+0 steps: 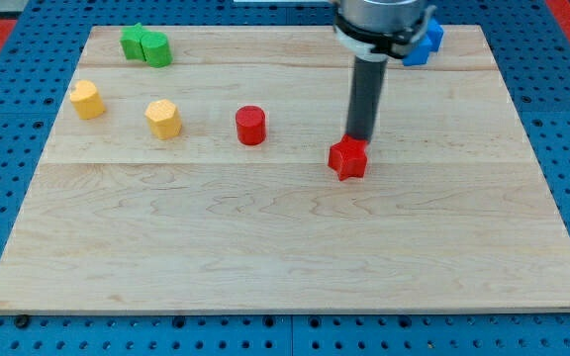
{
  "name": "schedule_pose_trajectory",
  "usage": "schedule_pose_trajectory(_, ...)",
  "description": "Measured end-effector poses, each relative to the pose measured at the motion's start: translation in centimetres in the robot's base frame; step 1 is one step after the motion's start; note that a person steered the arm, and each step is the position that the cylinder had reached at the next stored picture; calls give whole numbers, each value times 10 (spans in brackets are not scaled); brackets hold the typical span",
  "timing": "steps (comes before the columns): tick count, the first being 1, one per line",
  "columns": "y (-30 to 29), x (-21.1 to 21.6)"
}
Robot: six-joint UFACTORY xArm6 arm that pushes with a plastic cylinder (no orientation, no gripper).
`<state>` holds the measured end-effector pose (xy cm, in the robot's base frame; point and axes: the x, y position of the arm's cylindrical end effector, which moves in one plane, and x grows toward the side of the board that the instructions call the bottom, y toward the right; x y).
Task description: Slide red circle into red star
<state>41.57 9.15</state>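
Sitting mid-tabletop (265,237), red circle (250,126) lies well left of my tip (358,138); tip touches red star (347,158) at its far side. No hand, just a rod.

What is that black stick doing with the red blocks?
That stick is a robot arm's rod. My tip sits right behind the red star, at its top edge. The job is to slide the red circle into that star, but the circle stands apart, off to the view's left, with bare board between them. So it is not yet done. Two yellow blocks, green blocks and two blue blocks sit farther away.
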Motion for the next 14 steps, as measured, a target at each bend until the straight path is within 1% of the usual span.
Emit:
schedule_pose_trajectory(1, 0, -16)
schedule_pose_trajectory(2, -36, -21)
schedule_pose_trajectory(3, -68, -40)
schedule_pose_trajectory(4, -106, -47)
schedule_pose_trajectory(6, -168, -46)
schedule_pose_trajectory(7, -199, -37)
schedule_pose_trajectory(8, -204, -28)
schedule_pose_trajectory(9, -192, -22)
schedule_pose_trajectory(10, -168, -17)
schedule_pose_trajectory(11, -179, 7)
schedule_pose_trajectory(13, -183, 40)
schedule_pose_trajectory(14, -199, 63)
